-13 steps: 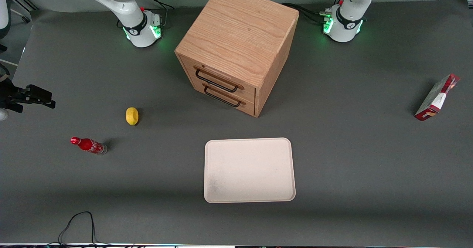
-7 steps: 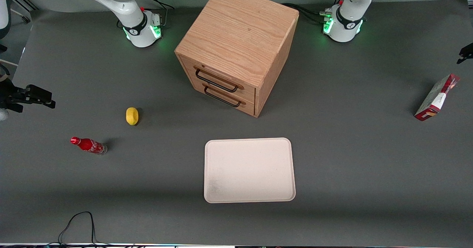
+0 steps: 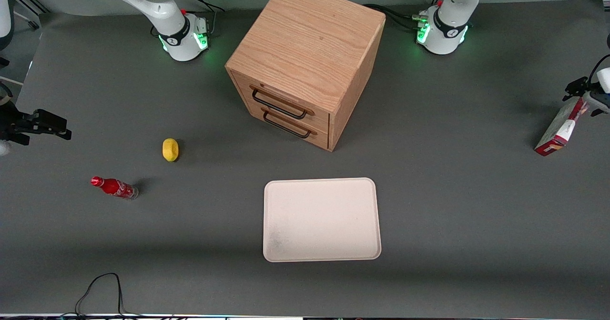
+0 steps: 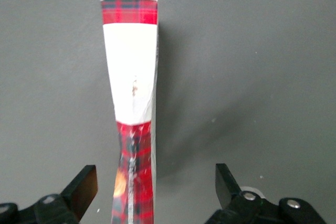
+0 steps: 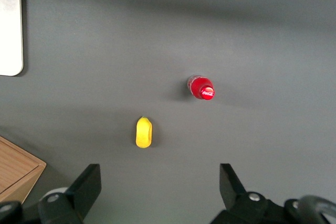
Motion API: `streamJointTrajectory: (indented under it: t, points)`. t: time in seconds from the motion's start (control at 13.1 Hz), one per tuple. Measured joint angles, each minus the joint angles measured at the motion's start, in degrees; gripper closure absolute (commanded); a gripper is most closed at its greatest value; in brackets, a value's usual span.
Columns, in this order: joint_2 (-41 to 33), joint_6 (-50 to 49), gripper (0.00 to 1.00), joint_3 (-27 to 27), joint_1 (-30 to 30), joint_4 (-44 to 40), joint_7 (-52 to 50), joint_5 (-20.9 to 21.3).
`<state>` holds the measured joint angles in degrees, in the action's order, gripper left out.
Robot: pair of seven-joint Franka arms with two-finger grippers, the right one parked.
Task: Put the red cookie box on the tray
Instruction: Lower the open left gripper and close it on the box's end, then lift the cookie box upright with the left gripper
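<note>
Claw point(image 3: 585, 96) partly cut by front view edge, covering red cookie box point(image 3: 560, 129) top end

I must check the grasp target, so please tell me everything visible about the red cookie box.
The red cookie box is thin cardboard, red tartan with a white patch and a greyish broad face. It stands on its narrow edge on the grey table, leaning, at the working arm's end, far from the tray. The gripper hovers just above its upper end, jaws open on either side of the thin edge, not visibly touching it.
</note>
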<state>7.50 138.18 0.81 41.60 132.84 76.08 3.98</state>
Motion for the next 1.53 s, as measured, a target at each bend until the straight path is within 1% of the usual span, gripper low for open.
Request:
streamJointTrajectory:
  t: [0.23, 0.54, 0.61, 0.69, 0.99, 1.15, 1.22, 1.53]
  points:
    - [2.6, 2.4, 0.00, 0.2, -1.3, 0.0, 0.0, 0.0]
    - [5.3, 5.1, 0.00, -0.1, -1.1, -0.3, 1.5, 0.0]
    - [5.4, 5.2, 0.03, -0.1, -1.1, -0.4, 1.7, 0.0]
    - [5.4, 5.2, 0.10, -0.1, -1.0, -0.6, 1.7, 0.0]
    - [5.4, 5.2, 0.69, -0.2, -1.0, -0.8, 1.8, 0.0]
    - [5.4, 5.2, 0.96, -0.3, -0.9, -0.8, 1.8, 0.0]
    - [5.4, 5.2, 1.00, -0.4, -0.8, -0.9, 1.8, 0.0]
    - [5.4, 5.1, 1.00, -0.4, -0.8, -1.4, 1.8, 0.0]
